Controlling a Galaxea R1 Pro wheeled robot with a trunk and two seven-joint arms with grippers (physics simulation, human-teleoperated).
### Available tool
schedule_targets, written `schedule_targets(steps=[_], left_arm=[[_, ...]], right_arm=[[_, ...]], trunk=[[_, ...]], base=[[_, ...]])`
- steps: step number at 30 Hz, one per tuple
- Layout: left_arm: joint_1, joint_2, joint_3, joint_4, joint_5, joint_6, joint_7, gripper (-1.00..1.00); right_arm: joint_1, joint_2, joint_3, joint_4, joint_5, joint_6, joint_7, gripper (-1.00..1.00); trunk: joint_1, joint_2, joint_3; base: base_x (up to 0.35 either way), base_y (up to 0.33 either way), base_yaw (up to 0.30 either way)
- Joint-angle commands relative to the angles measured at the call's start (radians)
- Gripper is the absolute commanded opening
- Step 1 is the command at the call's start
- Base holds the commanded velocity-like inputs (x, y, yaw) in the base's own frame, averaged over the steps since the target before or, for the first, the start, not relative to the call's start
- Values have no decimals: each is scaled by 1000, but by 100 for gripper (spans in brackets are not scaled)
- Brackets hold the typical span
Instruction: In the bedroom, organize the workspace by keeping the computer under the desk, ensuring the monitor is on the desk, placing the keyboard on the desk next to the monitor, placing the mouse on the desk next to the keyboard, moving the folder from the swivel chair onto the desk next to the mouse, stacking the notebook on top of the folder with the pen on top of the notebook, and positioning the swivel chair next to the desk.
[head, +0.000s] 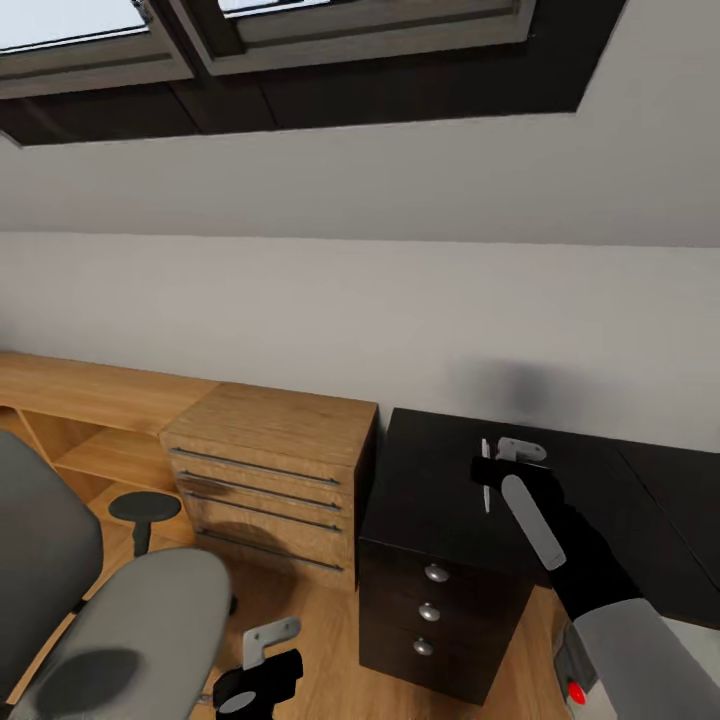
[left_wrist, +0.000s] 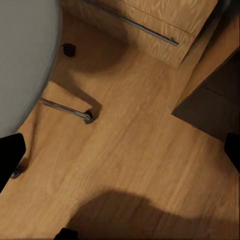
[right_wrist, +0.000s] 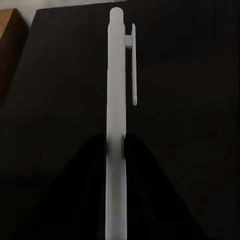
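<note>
My right gripper reaches over the near left part of the black desk and is shut on the pen, a thin white stick. In the right wrist view the pen runs straight out between the two dark fingers, its clip on one side, over the dark desktop. The swivel chair's grey seat and back are at lower left. My left gripper hangs open over the wood floor beside the seat. A grey box with a red dot, the computer, peeks out below the desk.
The desk's black drawer unit with round silver knobs stands under its left end. A light-wood drawer chest with bar handles adjoins it on the left, with low wooden shelving beyond. A chair caster leg crosses the floor. Skylights sit above the sloped wall.
</note>
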Motion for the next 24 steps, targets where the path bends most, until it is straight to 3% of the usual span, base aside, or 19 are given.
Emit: schedule_targets(steps=[1, 5, 9, 16, 24], left_arm=[[-1, 1, 3, 2, 5, 5, -2, 100], [-1, -4, 20, 26, 4, 8, -33, 100], [-1, -5, 20, 27, 1, 3, -34, 100], [-1, -5, 7, 26, 0, -3, -29, 100], [-1, -2, 1, 64, -2, -9, -29, 100]], right_arm=[[-1, -1, -4, -4, -12, 0, -10, -100], [1, -2, -42, -21, -11, 1, -10, -100], [1, -3, -52, -22, -11, 0, -10, -100], [1, -3, -140, -19, -8, 1, -11, -100], [1, -12, -170, -1, -7, 0, -9, -100]], trunk=[[-4, 6, 2], [-19, 34, 14], [-19, 34, 14], [-19, 34, 14], [-19, 34, 14]], base=[[-5, -1, 0], [-1, 0, -5], [0, 0, -146], [-1, -3, -251], [-108, -245, -274]])
